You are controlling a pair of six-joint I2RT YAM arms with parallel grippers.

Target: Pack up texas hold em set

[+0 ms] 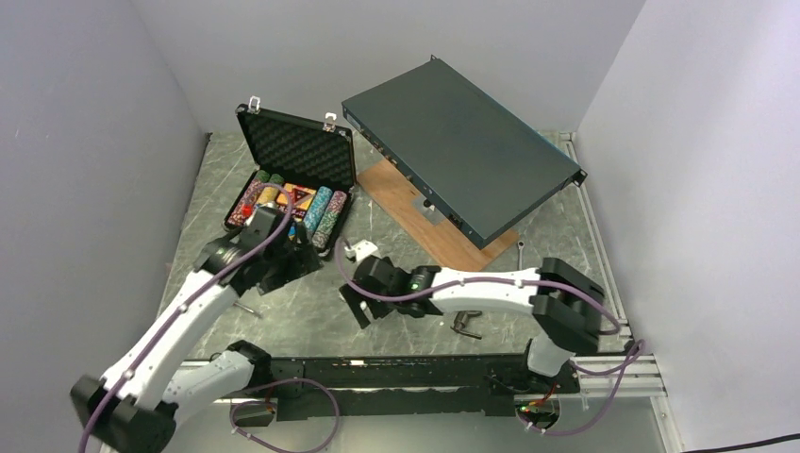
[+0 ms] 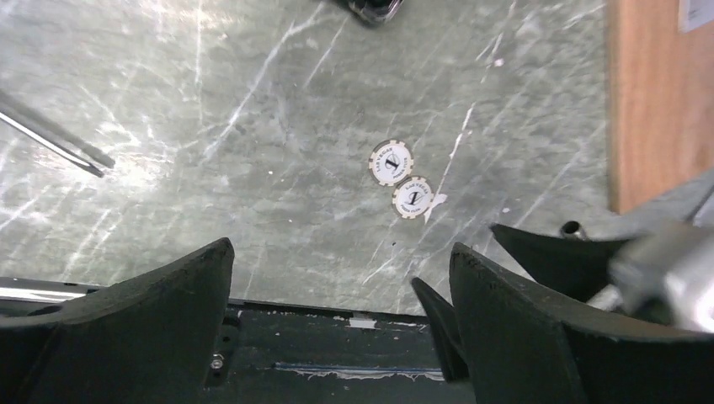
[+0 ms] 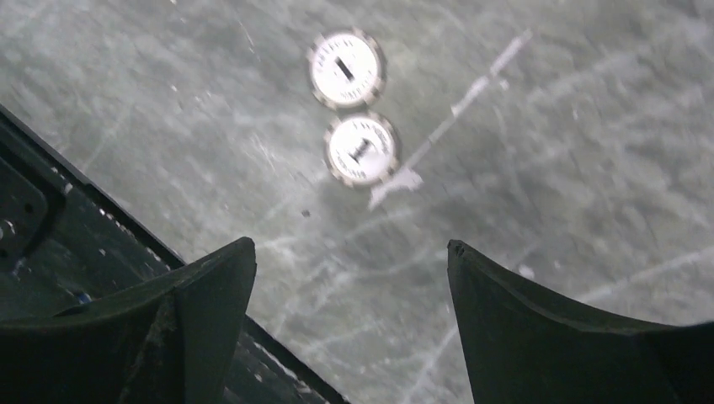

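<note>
The left gripper [image 2: 341, 252] and the right gripper [image 3: 351, 248] are both spread wide with nothing in them, and both point at the same two white round poker chips [image 3: 354, 109] lying flat side by side on the grey marbled worktop [image 1: 566, 236]; I'd worry the arms knock fingers over that pair, or that a pad skids a thin chip away instead of lifting it; the chips sit just ahead of the right gripper, slightly left of its middle, and farther ahead of the left gripper; the small black foam-lined briefcase [image 1: 300, 151] lies open by the worktop's far left corner
</note>
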